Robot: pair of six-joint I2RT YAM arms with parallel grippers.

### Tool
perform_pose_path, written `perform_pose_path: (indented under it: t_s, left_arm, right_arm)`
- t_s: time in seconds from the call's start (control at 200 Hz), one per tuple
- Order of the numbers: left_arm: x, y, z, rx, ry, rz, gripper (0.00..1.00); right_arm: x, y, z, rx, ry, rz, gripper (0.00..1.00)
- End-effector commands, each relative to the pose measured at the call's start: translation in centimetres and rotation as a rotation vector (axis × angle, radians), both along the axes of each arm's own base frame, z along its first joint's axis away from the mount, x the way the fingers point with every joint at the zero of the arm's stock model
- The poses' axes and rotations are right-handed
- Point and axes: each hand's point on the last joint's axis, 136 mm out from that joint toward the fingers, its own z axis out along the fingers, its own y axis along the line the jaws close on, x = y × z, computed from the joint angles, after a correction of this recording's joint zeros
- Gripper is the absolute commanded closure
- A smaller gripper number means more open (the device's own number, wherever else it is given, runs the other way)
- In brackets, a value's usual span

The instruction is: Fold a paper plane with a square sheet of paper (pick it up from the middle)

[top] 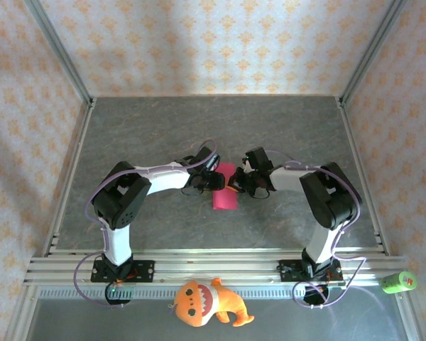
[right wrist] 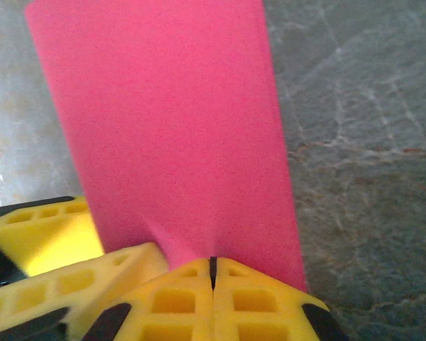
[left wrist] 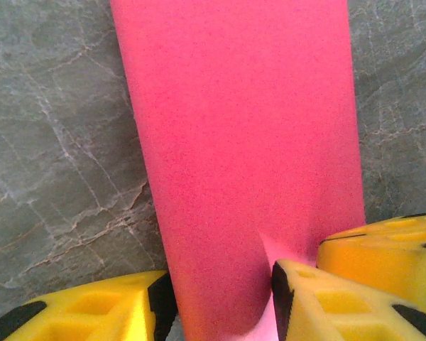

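Grey marble-pattern table [top: 163, 128]; one narrow magenta-pink paper rectangle [top: 226, 199] on it near centre, long side running front to back.

The square sheet of paper [top: 226, 196] lies mid-table between the left tool [top: 216, 181] and right tool [top: 235, 183].

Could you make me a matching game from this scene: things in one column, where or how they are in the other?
Things:
1 pink paper
2 orange plush toy
3 green cylinder
4 right claw

Matches:
A near right corner
B shut, pinching the paper
C middle of the table
D near edge, centre

Pairs: 1-C; 2-D; 3-A; 4-B
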Motion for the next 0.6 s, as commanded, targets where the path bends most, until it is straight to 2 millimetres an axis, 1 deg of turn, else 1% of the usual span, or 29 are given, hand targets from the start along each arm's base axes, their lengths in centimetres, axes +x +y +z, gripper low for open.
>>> perform_pose_path:
  t_s: [0.0, 0.105, 0.155, 0.22, 0.28, 0.305, 0.315, 0.325, 0.445, 0.555, 0.596]
  left_arm:
    - [-1.4, 3.9, -5.9, 0.189, 0.085, 0.037, 0.51]
    - [-1.4, 3.7, -5.6, 0.175, 0.084, 0.035, 0.51]
    - [-1.2, 3.3, -5.1, 0.156, 0.079, 0.034, 0.51]
    - [-1.1, 2.7, -4.1, 0.118, 0.071, 0.033, 0.5]
    - [-0.7, 2.0, -2.5, 0.076, 0.047, 0.034, 0.49]
    - [-0.6, 1.8, -2.1, 0.062, 0.044, 0.036, 0.49]
    - [-0.4, 1.6, -1.1, 0.045, 0.025, 0.039, 0.49]
    - [-0.3, 1.5, -0.6, 0.036, 0.016, 0.04, 0.49]
    - [0.3, 1.0, 3.5, -0.05, -0.059, 0.068, 0.48]
    - [0.5, 0.6, 6.2, -0.117, -0.103, 0.081, 0.48]
    - [0.4, 0.5, 6.8, -0.137, -0.11, 0.083, 0.5]
  right_arm:
    - [-1.0, -1.5, -2.9, -0.115, 0.046, 0.008, 1.0]
    - [-2.5, -3.2, -4.8, -0.19, 0.077, 0.007, 1.0]
    - [-3.0, -3.7, -5.5, -0.213, 0.087, 0.01, 1.0]
    - [-3.3, -3.9, -5.7, -0.223, 0.091, 0.025, 1.0]
    - [-3.6, -4.0, -5.8, -0.232, 0.091, 0.042, 1.0]
    - [-3.7, -4.2, -5.9, -0.24, 0.093, 0.045, 1.0]
    - [-3.7, -4.3, -5.9, -0.242, 0.092, 0.046, 1.0]
    - [-3.7, -4.3, -5.9, -0.242, 0.091, 0.048, 1.0]
    - [-4.0, -5.1, -5.6, -0.241, 0.085, 0.065, 1.0]
    - [-4.4, -5.3, -5.2, -0.208, 0.089, 0.086, 1.0]
    - [-4.5, -5.4, -5.2, -0.215, 0.082, 0.096, 1.0]
